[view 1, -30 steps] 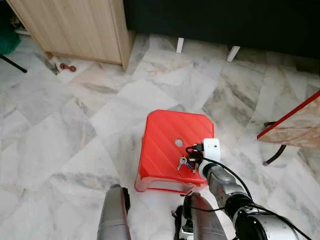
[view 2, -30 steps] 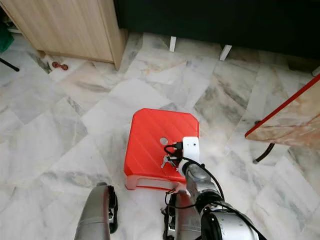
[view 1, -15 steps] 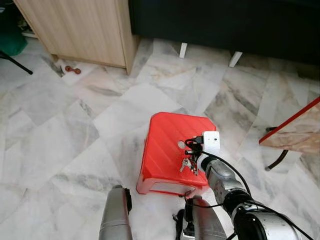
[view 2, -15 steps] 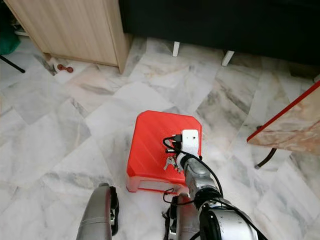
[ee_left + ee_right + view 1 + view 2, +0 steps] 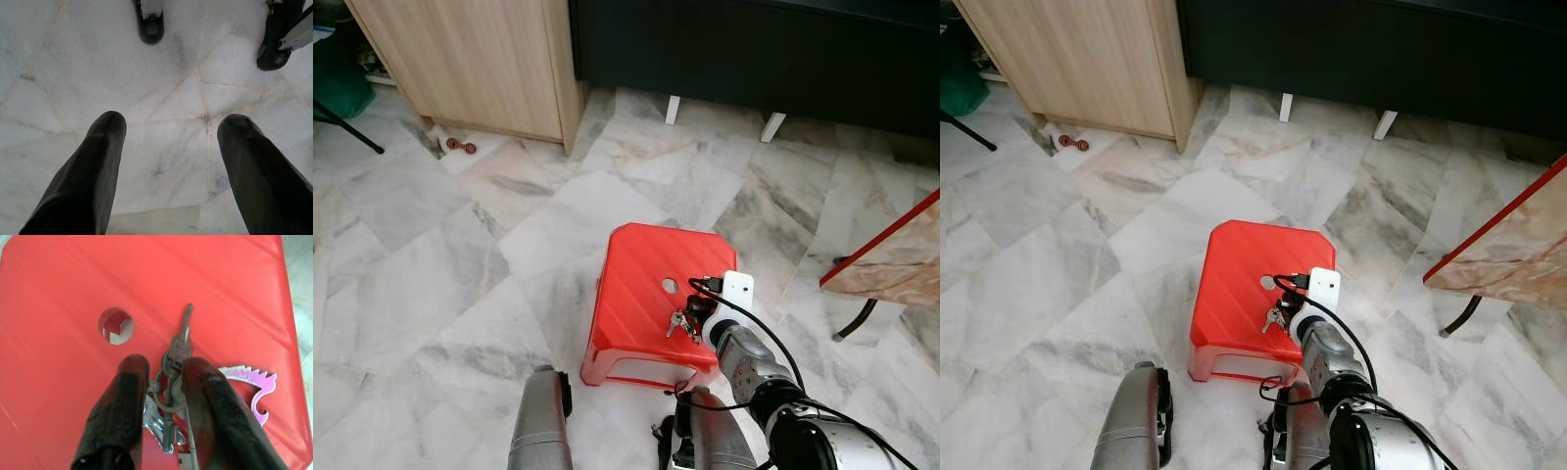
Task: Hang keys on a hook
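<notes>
Veined grey-white marble tile floor (image 5: 431, 294), open all round; on it a glossy red square plastic stool (image 5: 641, 284), ribbed, with a round hole. Right gripper (image 5: 161, 382), reaching down over the stool's near right part, straddles a bunch of silver metal keys (image 5: 172, 396) with a toothed purple tag. Left gripper (image 5: 168, 132) hangs above the floor, fingers spread wide.

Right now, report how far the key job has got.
Done: the right gripper has reached the red stool. In hand: its fingers straddle the keys, which lie on the stool's top. Left: lift them and carry them to a hook. The left gripper hangs open above the floor.
</notes>
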You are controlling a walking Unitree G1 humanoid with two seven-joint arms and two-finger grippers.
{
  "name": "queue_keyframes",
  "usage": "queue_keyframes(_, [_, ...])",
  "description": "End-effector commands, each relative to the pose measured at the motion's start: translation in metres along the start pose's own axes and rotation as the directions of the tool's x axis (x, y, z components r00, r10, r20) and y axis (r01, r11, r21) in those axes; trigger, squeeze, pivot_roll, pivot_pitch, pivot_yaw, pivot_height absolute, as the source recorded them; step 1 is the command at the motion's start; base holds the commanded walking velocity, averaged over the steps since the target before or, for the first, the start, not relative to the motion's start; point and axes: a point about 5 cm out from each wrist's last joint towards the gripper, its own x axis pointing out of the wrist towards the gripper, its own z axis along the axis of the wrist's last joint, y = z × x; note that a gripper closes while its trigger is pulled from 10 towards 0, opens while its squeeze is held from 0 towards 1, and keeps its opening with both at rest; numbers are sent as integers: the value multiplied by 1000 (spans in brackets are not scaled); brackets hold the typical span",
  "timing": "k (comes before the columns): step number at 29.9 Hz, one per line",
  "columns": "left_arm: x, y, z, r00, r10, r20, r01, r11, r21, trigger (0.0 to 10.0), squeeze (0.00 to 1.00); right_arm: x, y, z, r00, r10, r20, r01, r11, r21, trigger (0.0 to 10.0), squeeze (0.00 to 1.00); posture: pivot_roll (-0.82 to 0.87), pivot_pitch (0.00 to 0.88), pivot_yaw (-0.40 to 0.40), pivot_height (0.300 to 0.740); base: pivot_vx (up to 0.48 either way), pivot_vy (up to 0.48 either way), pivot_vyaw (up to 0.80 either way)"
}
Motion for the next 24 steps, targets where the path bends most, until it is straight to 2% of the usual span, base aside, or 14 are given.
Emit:
queue_keyframes(1, [-7, -3, -19, 998, -3, -55, 1, 1000, -23, 10000, 0, -2, -4, -12, 999, -19, -46, 21, 999, 33, 10000, 1000, 171, 319, -93, 650, 0, 0, 0])
queue_keyframes(15, [-8, -7, -21, 999, -10, -49, 9, 1000, -29, 10000, 0, 0, -3, 5, 1000, -19, 1, 19, 998, 54, 10000, 1000, 161, 329, -103, 650, 0, 0, 0])
queue_keyframes(24, [-10, -8, -23, 999, -13, -45, 12, 999, -31, 10000, 0, -2, -9, -14, 995, -29, -92, 33, 999, 43, 10000, 1000, 161, 334, -103, 650, 0, 0, 0])
